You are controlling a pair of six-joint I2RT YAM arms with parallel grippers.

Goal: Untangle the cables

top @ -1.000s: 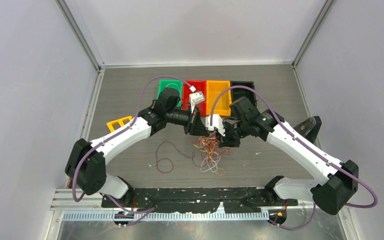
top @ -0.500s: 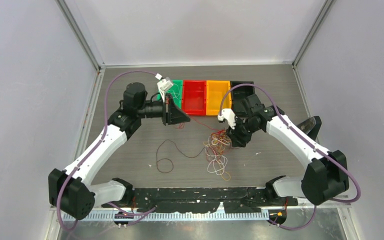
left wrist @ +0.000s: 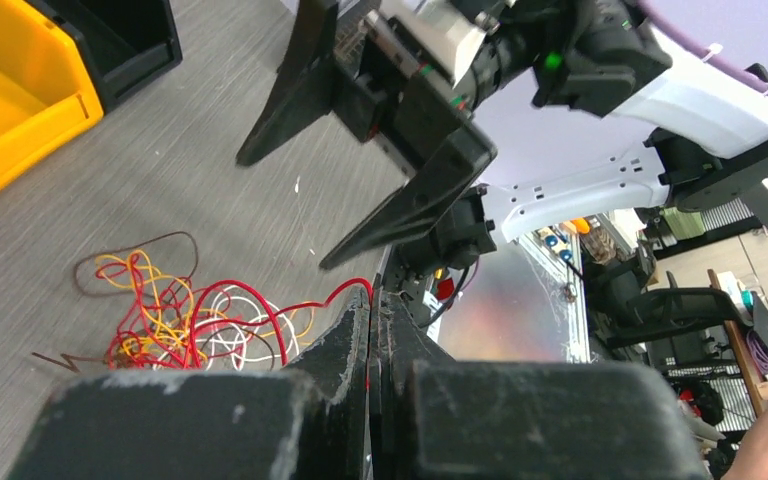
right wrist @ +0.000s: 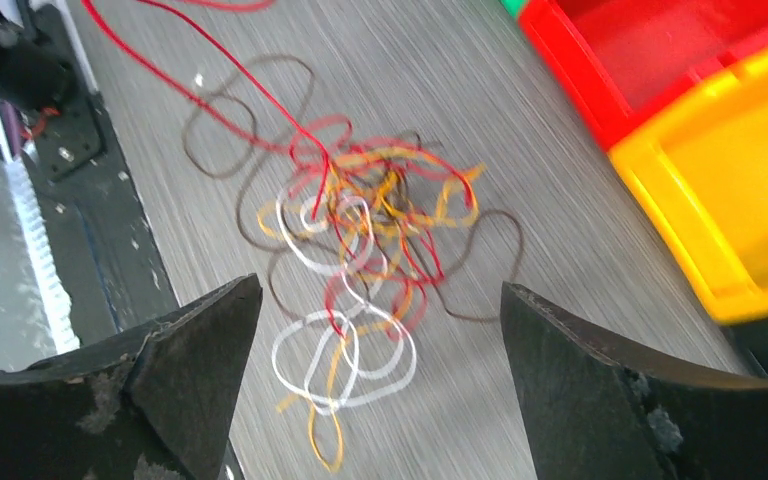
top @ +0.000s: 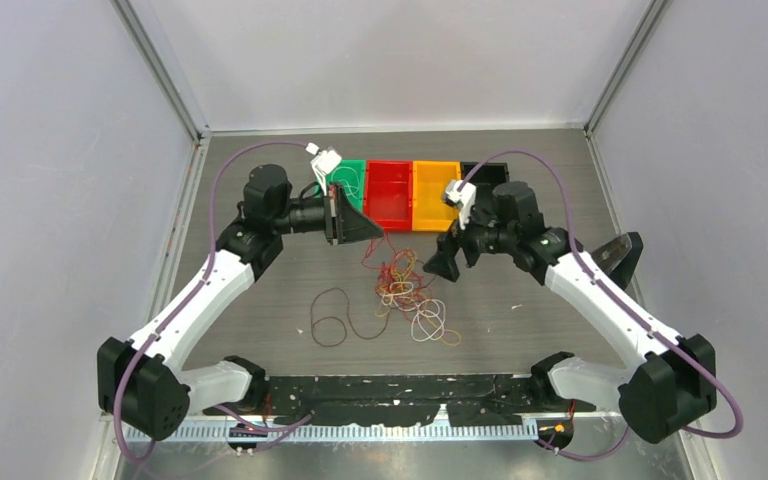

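1. Both arms are drawing apart compared with a second ago: the left gripper [top: 368,230] is swinging back beside the green bin [top: 355,180], and the bundle of cables [top: 406,296] is sliding leftward.
2. I am keeping the left gripper pinched tight on one red cable [left wrist: 360,283], which is running from its tips down into the bundle.
3. One brown cable [top: 332,322] is lying in loops on the table [top: 560,180] just left of the bundle. It is looking mostly free, though I cannot be sure from this far off.
4. Red, yellow-orange and whitish strands are sitting knotted together mid-table, so I am judging most of the untangling as not yet done.
5. I am holding the right gripper [top: 446,262] spread wide and empty, just right of the bundle, in front of the red bin [top: 388,195], yellow bin [top: 432,200] and black bin [top: 485,170].
6. I am finding no readable label or writing anywhere.
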